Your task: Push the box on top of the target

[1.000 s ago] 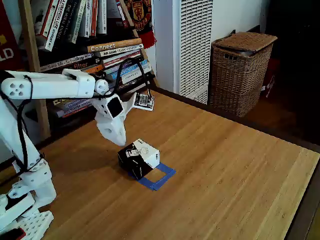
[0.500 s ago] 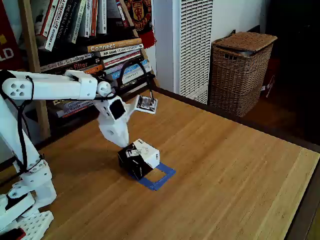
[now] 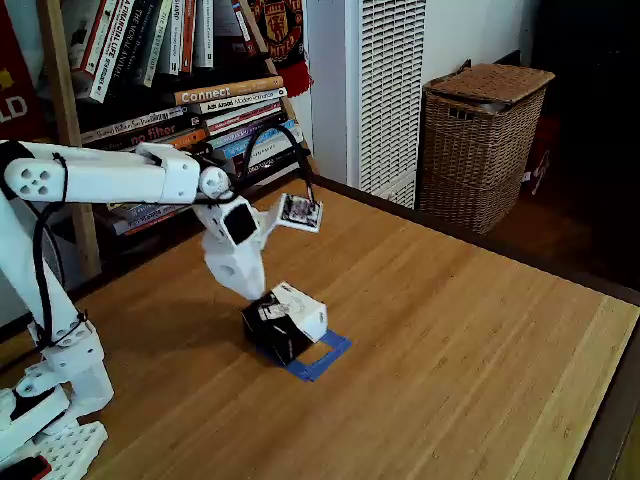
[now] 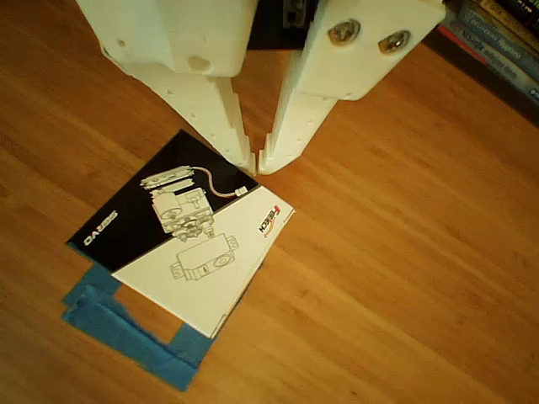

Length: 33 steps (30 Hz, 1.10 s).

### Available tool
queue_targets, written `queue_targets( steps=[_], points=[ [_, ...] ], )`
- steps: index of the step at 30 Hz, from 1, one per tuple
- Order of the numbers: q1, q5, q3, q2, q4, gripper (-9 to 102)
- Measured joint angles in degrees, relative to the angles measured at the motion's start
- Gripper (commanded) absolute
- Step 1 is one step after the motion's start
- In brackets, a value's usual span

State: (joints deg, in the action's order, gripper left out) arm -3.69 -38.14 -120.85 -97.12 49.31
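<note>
The box has a top that is half black and half white. On the black half, white letters run along the edge. They are upside down here and too hard to read for sure. Near the corner of the white half is a small red and black word, too tiny to read.

In the fixed view, books fill a shelf behind the arm. One brown book says "Connect" on its spine. A dark book below it has orange letters, too blurry to read. A red thing at the left edge shows the white letters "LD".
</note>
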Motion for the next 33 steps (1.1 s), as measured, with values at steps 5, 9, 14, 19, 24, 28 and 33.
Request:
queue_targets(
  steps=[5,9,14,19,24,28,33],
  points=[
    [-0.09,-1.05,-0.35,0.18,-0.70,0],
    [-1.41,-2.02,-0.53,0.18,-0.70,0],
    [-2.02,-2.29,-0.70,0.18,-0.88,0],
    [-2.11,-2.90,-0.70,0.53,-1.41,0],
    [-2.81,-2.90,-0.70,0.53,-1.76,0],
    [-1.67,-2.20,-0.70,0.88,-1.76,0],
    [-2.02,-1.85,-0.09,1.05,-1.76,0]
  ],
)
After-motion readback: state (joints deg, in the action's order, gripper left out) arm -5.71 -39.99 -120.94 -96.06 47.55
